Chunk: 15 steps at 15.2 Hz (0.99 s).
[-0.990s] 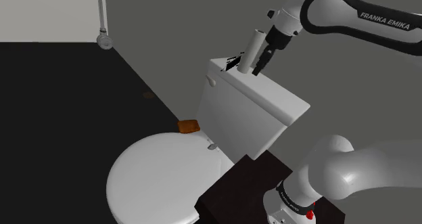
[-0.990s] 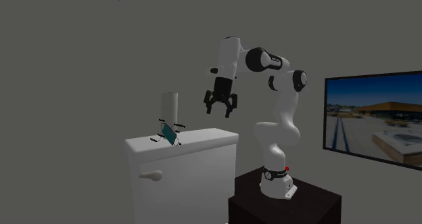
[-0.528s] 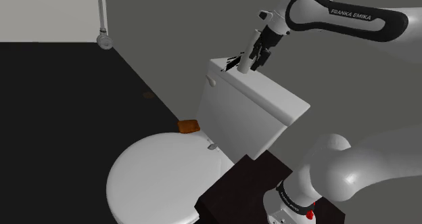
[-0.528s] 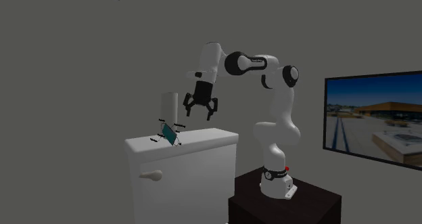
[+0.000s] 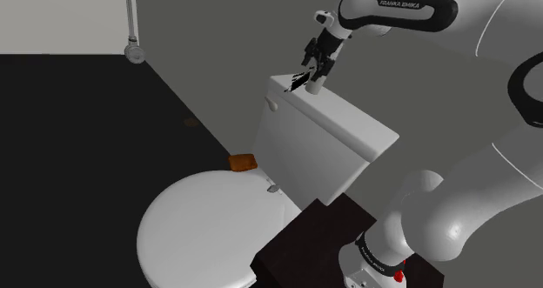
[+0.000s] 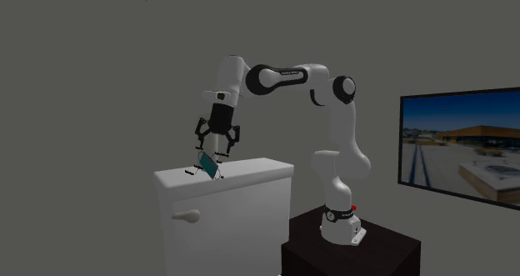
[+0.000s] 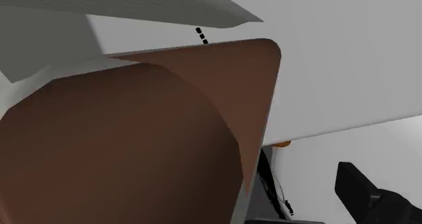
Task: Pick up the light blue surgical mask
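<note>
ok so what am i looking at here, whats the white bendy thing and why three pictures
The white bendy thing is a robot arm standing on a dark box beside a toilet. Two pictures come from cameras standing in the room, one by the arm's base, one off to the side. The third is from a camera on its black hand, close up to a brown tube. On the toilet's tank lid lies a blue-green face mask, the thing it should pick up. The hand hangs open right over the mask and holds nothing.
</note>
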Motion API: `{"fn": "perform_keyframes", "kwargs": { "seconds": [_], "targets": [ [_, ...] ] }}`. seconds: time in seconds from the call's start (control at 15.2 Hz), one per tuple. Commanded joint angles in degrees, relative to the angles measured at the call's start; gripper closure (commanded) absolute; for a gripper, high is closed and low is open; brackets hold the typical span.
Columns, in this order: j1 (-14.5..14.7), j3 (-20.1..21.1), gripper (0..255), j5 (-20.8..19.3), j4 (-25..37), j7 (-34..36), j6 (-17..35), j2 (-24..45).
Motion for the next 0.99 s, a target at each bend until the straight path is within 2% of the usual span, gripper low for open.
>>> {"fn": "perform_keyframes", "kwargs": {
  "seconds": [0.0,0.53,0.66,0.73,0.92],
  "targets": [
    [1.3,-2.6,0,3.6,5.4,-9.2,-0.1,5.7],
    [1.0,-2.6,0,4.0,0.0,-10.0,5.6,6.2],
    [1.0,-2.6,0,4.0,0.0,-10.0,5.6,6.2],
    [0.9,-2.7,255,4.0,-0.2,-10.0,5.8,6.2],
    [0.9,-2.7,255,4.1,0.0,-10.1,5.7,6.2]
  ]
}}
